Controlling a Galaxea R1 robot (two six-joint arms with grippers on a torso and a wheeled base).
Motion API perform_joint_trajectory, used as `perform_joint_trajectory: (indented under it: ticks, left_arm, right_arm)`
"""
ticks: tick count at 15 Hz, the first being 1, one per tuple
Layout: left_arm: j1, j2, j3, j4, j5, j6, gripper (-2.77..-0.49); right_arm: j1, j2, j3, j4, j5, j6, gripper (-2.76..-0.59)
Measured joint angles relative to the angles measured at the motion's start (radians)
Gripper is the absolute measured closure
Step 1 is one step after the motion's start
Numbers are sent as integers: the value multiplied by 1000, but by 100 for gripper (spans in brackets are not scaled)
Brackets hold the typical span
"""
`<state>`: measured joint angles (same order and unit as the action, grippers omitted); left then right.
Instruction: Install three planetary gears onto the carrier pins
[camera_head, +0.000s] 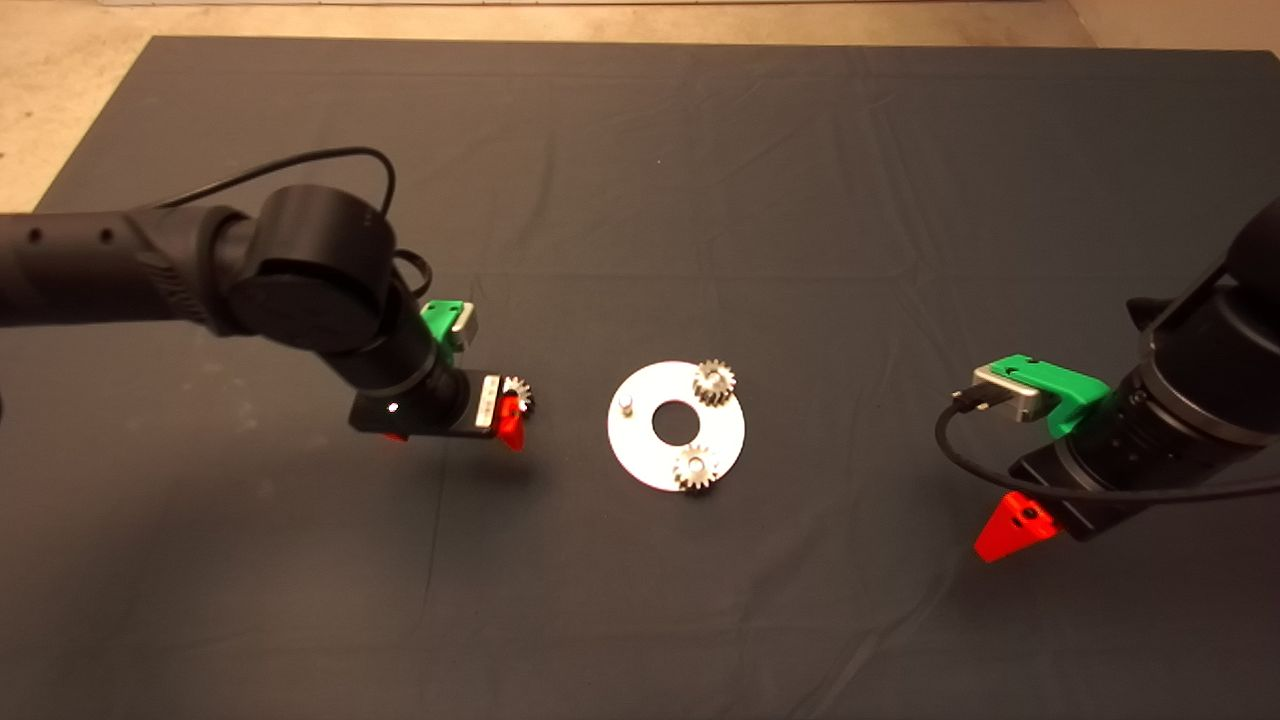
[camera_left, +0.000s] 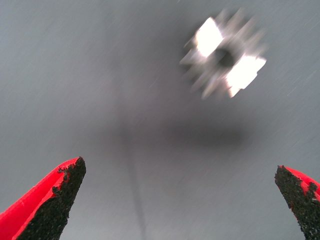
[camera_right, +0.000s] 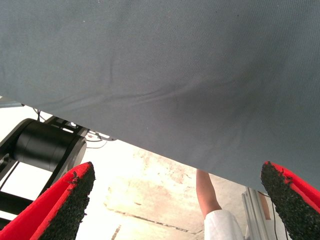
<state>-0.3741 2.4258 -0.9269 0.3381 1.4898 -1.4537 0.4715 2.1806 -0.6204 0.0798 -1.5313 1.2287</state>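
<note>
A white disc (camera_head: 640, 440) with a large centre hole lies mid-mat, carrying the carrier pins. Two planetary gears sit on pins: one at the far side (camera_head: 714, 383), one at the near side (camera_head: 695, 468). The left pin (camera_head: 626, 405) stands bare. A third gear (camera_head: 518, 392) lies flat on the mat left of the disc, blurred in the left wrist view (camera_left: 225, 57). My left gripper (camera_head: 455, 432) hangs over the mat right beside it, open (camera_left: 179, 170), the gear lying ahead of its fingertips, not between them. My right gripper (camera_head: 1020, 525) waits open (camera_right: 177, 172) at the right, holding nothing.
The dark mat (camera_head: 640, 620) covers the table, with pale floor (camera_head: 60, 90) beyond its far-left corner. Past the mat's edge the right wrist view shows a black cylindrical machine part (camera_right: 45, 145) and a person's limb (camera_right: 207, 192).
</note>
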Motion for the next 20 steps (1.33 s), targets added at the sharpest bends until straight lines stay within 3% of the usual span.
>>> perform_joint_trajectory:
  ticks: [2, 6, 8, 11, 14, 20]
  left_arm:
    - [0, 21, -35, 0, -9, 5, -275]
    - [0, 48, -121, -7, -27, 102, -275]
    - [0, 57, -163, -28, -29, 143, -275]
    - [0, 91, -244, -87, -29, 210, -275]
    - [0, 115, -267, -107, -34, 222, -275]
    - [11, 107, -276, -107, -33, 225, -275]
  right_arm:
    - [0, 0, 0, 0, 0, 0, -247]
    - [0, 2, 1, 1, 0, 0, -247]
    - [0, 2, 3, 3, -1, 0, -247]
    - [0, 3, 5, 3, 0, 0, -247]
    - [0, 2, 5, 3, 0, 0, -247]
    - [0, 2, 6, 3, 0, 0, -247]
